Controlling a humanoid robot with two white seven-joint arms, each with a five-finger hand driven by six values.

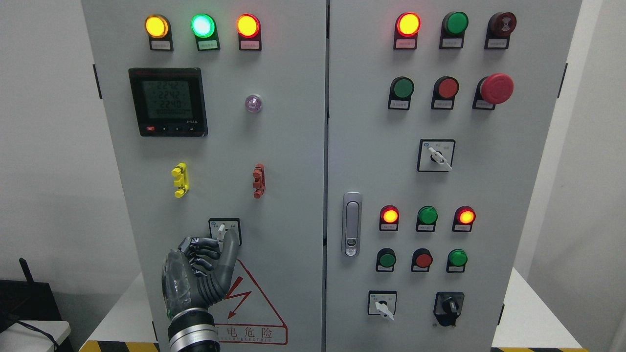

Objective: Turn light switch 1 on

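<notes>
A small rotary switch (pixel 224 226) with a white lever knob sits low on the left door of the grey cabinet (pixel 293 195). My left hand (pixel 222 240) rises from the lower left, just below it. Its thumb (pixel 230 249) stands against the knob's right side, and its curled fingers (pixel 203 247) close in from the left, pinching the knob's lower end. The hand hides the switch's bottom half. The right arm does not show.
Above the switch are a yellow clip (pixel 180 180), a red clip (pixel 258 181), a digital meter (pixel 168 102) and lit indicator lamps (pixel 202 26). The right door carries a handle (pixel 351 224), push buttons, more rotary switches (pixel 435 155) and a red emergency button (pixel 496 88).
</notes>
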